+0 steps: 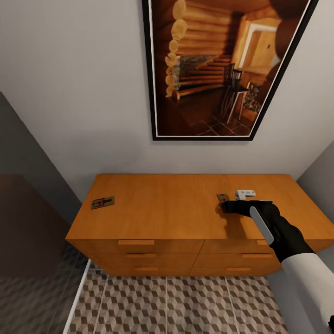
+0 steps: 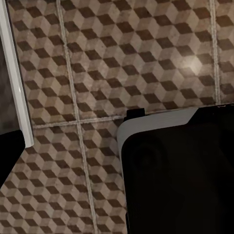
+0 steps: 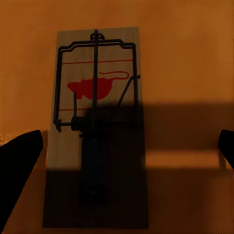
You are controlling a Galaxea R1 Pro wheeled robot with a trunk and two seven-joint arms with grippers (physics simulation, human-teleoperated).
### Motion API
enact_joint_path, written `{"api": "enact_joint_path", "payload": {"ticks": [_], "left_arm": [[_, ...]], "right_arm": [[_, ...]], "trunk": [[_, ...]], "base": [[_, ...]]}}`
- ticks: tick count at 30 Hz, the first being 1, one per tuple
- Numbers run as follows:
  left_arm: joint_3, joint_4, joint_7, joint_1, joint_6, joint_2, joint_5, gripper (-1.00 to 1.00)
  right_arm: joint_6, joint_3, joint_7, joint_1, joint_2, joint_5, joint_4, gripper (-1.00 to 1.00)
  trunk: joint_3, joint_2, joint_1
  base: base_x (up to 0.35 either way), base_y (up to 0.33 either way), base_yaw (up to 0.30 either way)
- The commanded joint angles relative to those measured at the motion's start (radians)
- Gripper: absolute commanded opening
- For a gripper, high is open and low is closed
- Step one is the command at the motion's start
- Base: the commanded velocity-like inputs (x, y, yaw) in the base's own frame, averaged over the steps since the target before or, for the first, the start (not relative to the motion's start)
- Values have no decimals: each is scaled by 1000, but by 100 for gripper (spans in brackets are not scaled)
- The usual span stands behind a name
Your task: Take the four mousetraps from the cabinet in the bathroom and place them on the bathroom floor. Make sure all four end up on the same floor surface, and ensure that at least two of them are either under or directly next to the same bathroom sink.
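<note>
Right gripper (image 3: 127, 146) hovers spread directly above a mousetrap (image 3: 96, 97) on the cabinet (image 1: 162, 208), long axis crossing the finger gap; left gripper's state unclear

Orange-brown cabinet (image 1: 176, 208) top carries two mousetraps, left (image 1: 102, 202) and right (image 1: 221, 198)
</note>
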Motion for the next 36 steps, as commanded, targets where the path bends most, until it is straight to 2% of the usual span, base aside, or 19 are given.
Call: {"api": "enact_joint_path", "payload": {"ticks": [1, 36], "left_arm": [[-9, 5, 3, -2, -7, -1, 6, 100], [-9, 5, 3, -2, -7, -1, 6, 100]], "right_arm": [[4, 2, 5, 0, -1, -6, 30, -100], [5, 0, 3, -1, -1, -5, 27, -100]], "trunk": [[-2, -1, 1], [-2, -1, 1]], "base": [[0, 0, 0], [0, 0, 0]]}}
